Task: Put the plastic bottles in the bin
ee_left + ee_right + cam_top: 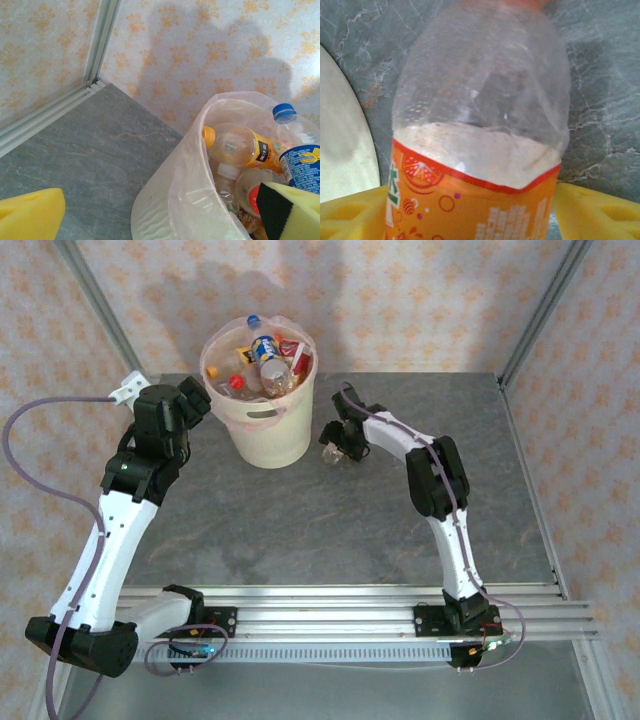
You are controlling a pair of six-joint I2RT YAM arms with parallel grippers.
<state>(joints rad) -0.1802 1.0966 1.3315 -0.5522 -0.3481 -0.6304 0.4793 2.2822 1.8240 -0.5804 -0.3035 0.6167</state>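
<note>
Right fingers [350, 215], yellow foam pads, stand one on each side of a plastic bottle [480, 125] just to the right of the bin [340, 145]. Each pad meets the edge of the bottle's orange label, but I cannot tell whether they press on it or only sit beside it. The bottle has a clear, empty upper body, a red band along the top of its label, and an orange cap at its far end. Under it is the grey marbled table [300, 530]. From above, the right arm reaches in from the near rail [330, 625], and its fingers [335, 445] are low beside the bin's right wall, with the bottle [328, 453] between them. The bin [265, 435] stands toward the far middle of the table, pale and translucent, with an oval handle cut-out facing the arms. Many plastic bottles [262, 365] are heaped inside it, among them an orange-capped one [240, 147] lying across the top and a blue-capped one [300, 165] against the far rim. Left fingers [30, 215] are spread wide and empty at the bin's left rim [165, 200], one outside it above bare table and the other over its mouth. Behind the bin is a wall [400, 300] papered with an orange floral pattern.
</note>
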